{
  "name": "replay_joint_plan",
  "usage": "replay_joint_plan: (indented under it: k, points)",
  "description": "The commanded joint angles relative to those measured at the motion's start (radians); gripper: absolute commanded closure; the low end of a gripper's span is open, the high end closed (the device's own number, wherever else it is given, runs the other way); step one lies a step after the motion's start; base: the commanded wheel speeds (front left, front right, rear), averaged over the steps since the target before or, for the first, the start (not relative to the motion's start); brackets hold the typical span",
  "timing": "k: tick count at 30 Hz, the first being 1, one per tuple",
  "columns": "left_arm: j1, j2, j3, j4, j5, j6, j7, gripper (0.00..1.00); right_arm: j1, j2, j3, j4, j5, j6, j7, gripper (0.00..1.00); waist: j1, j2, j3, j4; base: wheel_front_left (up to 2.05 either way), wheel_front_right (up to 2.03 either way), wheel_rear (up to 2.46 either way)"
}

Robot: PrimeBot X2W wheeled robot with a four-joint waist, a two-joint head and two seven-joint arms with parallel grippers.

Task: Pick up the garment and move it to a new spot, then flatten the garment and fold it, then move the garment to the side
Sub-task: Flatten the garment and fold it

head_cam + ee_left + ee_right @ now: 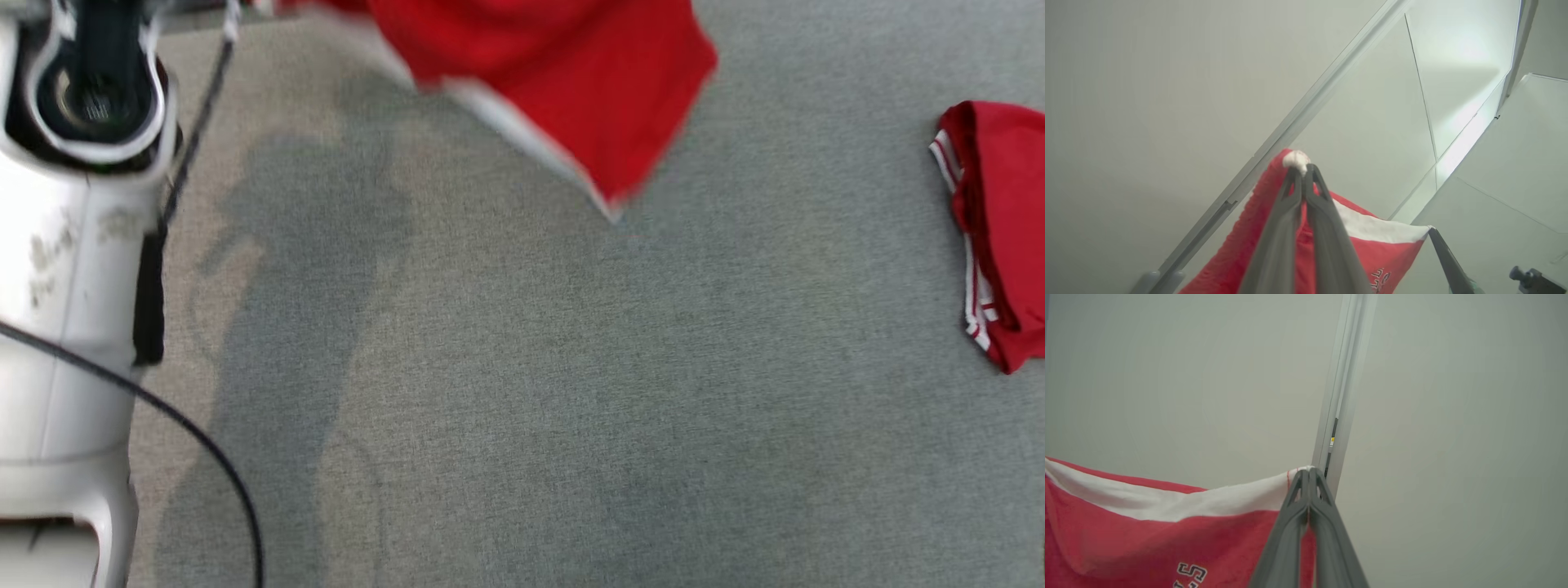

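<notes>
Two tools are at work, both clenched on the same cloth. In the left wrist view the left tool (1303,169) presses its two dark fingers together on a white-tipped corner of the red garment (1237,249), which hangs away below them. A white band (1372,226) runs across to the cloth's other top corner, where the tip of the right tool (1433,232) meets it. In the right wrist view that right tool is closed tight on the end of the same band, with black-and-white lettering (1190,575) on the red beneath. Behind both stand pale walls and one pale rail (1343,384).

In the head view, one pale arm (73,245) with a black cable (204,449) is nearest, at the left. The held garment hangs blurred above the grey counter (531,392), at the top. A second red garment (1000,229), white-striped, lies folded on the counter at the right edge, well apart from the first. That makes two red garments in all.
</notes>
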Motion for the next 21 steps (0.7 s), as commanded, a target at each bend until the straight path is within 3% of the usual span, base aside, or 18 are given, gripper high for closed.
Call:
replay_joint_plan:
  k: [1, 5, 10, 15, 21]
  points:
    - [-0.054, -0.011, 0.021, 0.021, 0.022, -0.027, -0.059, 1.0, -0.048, 0.004, -0.032, 0.039, -0.037, 0.0, -0.05, 1.0, 0.0, 0.0, 0.028, 0.005, 0.0, 0.0, 0.0]
    - [-0.115, -0.036, 0.036, 0.082, 0.037, -0.071, -0.156, 1.0, -0.119, 0.038, -0.078, 0.132, -0.104, 0.0, -0.108, 1.0, 0.0, 0.0, 0.033, 0.002, 0.0, 0.0, 0.0]
    - [-0.079, -0.023, -0.005, 0.137, 0.057, -0.086, -0.171, 1.0, -0.086, 0.065, -0.068, 0.215, -0.086, 0.0, -0.1, 1.0, 0.0, 0.0, 0.03, -0.011, 0.0, 0.0, 0.0]
    - [0.024, 0.009, -0.108, 0.217, 0.118, -0.089, -0.185, 1.0, 0.026, 0.091, 0.055, 0.282, 0.051, 0.0, 0.012, 1.0, 0.0, 0.0, 0.033, -0.05, 0.0, 0.0, 0.0]
    - [0.191, 0.027, -0.219, 0.284, 0.15, -0.09, -0.213, 1.0, 0.194, 0.036, 0.176, 0.238, 0.25, 0.0, 0.072, 1.0, 0.0, 0.0, 0.016, -0.074, 0.0, 0.0, 0.0]
